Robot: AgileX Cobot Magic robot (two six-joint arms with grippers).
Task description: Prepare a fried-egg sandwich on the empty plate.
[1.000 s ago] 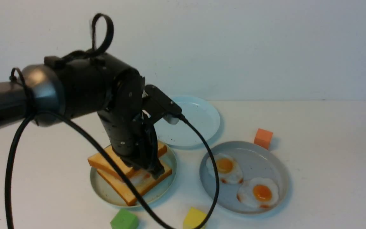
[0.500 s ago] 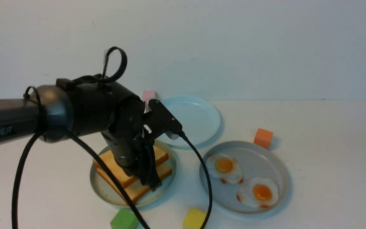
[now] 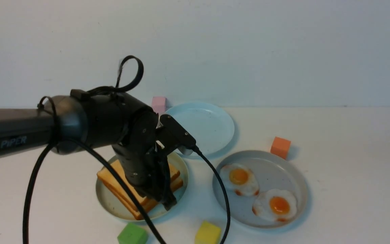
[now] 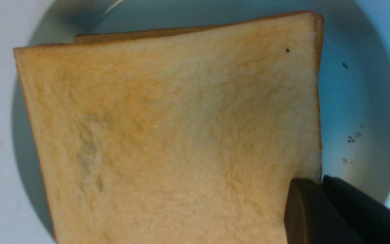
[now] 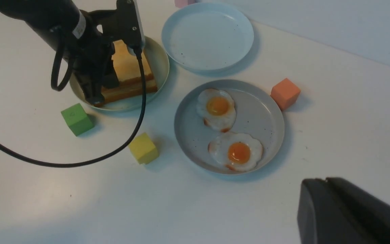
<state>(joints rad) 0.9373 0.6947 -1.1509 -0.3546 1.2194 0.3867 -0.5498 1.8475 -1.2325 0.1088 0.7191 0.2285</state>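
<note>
The right gripper (image 5: pixel 337 213) is showing only in its own wrist view, as one dark shape hanging above the white table (image 3: pixel 350 176). I cannot tell whether its fingers are apart or together.

Nearest the robot in the front view, a green block (image 3: pixel 132 234) and a yellow block (image 3: pixel 208 233) are sitting apart from each other. Just behind them the pale green plate (image 3: pixel 113 207) is carrying the sandwich (image 3: pixel 113 177). Its two toast slices are lying flat, the top one turned slightly off the lower. Whatever is lying between them is hidden.

The left gripper (image 3: pixel 166 202) is pointing down at the sandwich's near right edge, its tips by the plate's rim. In the left wrist view one dark finger (image 4: pixel 305 210) is resting at the top slice's edge. The fingers are nearly together and not pinching the toast. A black cable (image 3: pixel 215 179) is hanging from the wrist.

To the right, a grey plate (image 3: pixel 293 176) is holding two fried eggs (image 3: pixel 239 179) side by side, and an orange block (image 3: pixel 280 147) is sitting just beyond its rim. Farther back a blue plate (image 3: pixel 212 125) is lying near the wall, with a pink block (image 3: pixel 158 102) just left of it.
</note>
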